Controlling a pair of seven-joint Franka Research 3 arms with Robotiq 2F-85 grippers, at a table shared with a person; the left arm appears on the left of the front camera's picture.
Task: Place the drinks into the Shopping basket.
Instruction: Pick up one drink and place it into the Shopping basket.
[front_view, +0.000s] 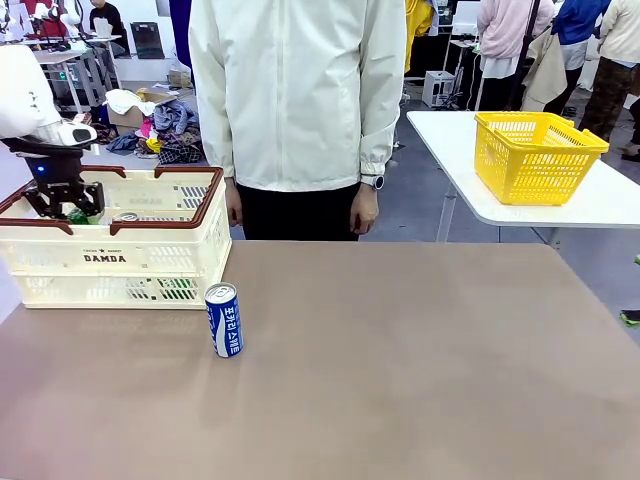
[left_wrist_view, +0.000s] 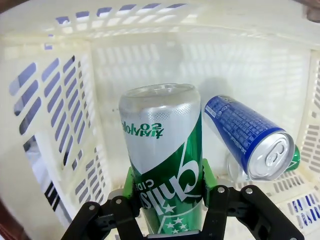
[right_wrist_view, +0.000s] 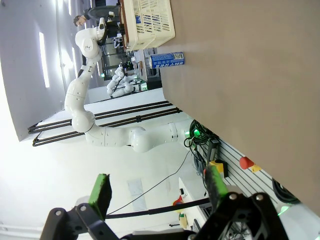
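Inside the Shopping basket (front_view: 180, 235), near its left end, the green can (left_wrist_view: 165, 165) is pinched between the green pads of the left gripper (left_wrist_view: 167, 192), beside a blue can (left_wrist_view: 247, 135) lying tilted against the basket wall. Another blue-and-white can (front_view: 224, 319) stands upright on the table (front_view: 400, 380) just beside the basket's front right corner. Meanwhile the right gripper (right_wrist_view: 157, 197) hangs off the table's edge, its fingers spread wide around nothing.

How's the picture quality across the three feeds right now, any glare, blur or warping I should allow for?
Left wrist view: wide-angle bending of the Shopping basket walls, glare on the green can top, left gripper sharp. Front view: even light, soft shadow beside the blue can. Right wrist view: rolled sideways, bright washed-out background, right gripper in focus.
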